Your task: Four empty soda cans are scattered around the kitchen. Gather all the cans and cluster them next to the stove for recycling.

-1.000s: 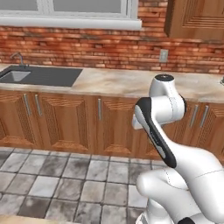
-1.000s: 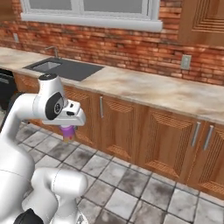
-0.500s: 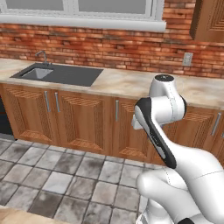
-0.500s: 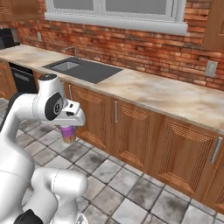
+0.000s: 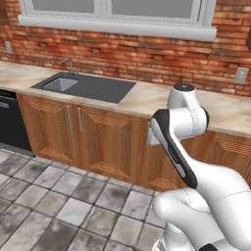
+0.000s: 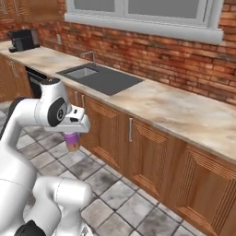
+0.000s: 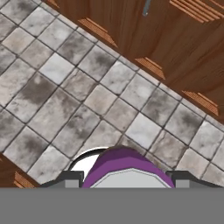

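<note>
Holding a purple can [image 6: 71,140] upright in my claw [image 6: 71,138], the jaws pressed on its sides, I hang over the floor tiles [image 7: 65,87] before the cabinets [image 6: 138,147]. Its long axis points down. The stove I cannot see; beyond the sink [image 6: 99,77] stands a counter [image 6: 175,110].

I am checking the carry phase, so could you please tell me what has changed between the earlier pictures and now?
The base has turned to the left, so both base views shifted: the sink slid toward the right of the picture, and a coffee machine and a dark appliance front came into view. Nothing was grasped or released. The arm's pose stayed the same, and the pincer still holds a purple-looking can over the tiled floor.
</note>
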### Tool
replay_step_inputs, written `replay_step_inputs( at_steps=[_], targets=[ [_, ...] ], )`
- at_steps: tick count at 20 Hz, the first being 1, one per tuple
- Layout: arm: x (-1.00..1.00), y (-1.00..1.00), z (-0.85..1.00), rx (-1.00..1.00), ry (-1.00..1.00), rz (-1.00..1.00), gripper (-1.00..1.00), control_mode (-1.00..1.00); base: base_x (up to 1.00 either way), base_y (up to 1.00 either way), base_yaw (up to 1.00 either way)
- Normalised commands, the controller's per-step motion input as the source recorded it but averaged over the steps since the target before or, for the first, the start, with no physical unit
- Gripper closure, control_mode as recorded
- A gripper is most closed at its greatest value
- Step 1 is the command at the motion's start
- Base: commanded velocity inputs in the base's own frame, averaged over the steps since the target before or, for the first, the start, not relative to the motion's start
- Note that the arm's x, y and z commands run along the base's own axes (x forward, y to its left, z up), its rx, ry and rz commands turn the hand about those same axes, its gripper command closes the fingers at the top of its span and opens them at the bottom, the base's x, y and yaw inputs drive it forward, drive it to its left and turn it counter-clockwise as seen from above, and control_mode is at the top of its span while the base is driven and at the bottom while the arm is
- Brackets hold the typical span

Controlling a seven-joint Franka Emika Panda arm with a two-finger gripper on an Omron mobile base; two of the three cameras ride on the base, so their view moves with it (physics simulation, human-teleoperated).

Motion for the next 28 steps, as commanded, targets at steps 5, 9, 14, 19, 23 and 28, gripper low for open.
replay_step_inputs(
  at_steps=[5, 9, 14, 19, 23, 28],
  targets=[
    [0.00, 0.00, 0.00, 0.00, 0.00, 0.00, 1.00, 1.00, 0.61, 0.00, 0.31],
    [0.00, 0.00, 0.00, 0.00, 0.00, 0.00, 1.00, 1.00, 0.54, 0.00, 0.34],
    [0.00, 0.00, 0.00, 0.00, 0.00, 0.00, 1.00, 1.00, 0.40, 0.00, 0.40],
    [0.00, 0.00, 0.00, 0.00, 0.00, 0.00, 1.00, 1.00, 0.34, 0.00, 0.41],
    [0.00, 0.00, 0.00, 0.00, 0.00, 0.00, 1.00, 1.00, 0.41, 0.00, 0.39],
    [0.00, 0.00, 0.00, 0.00, 0.00, 0.00, 1.00, 1.00, 0.69, -0.01, 0.33]
  ],
)
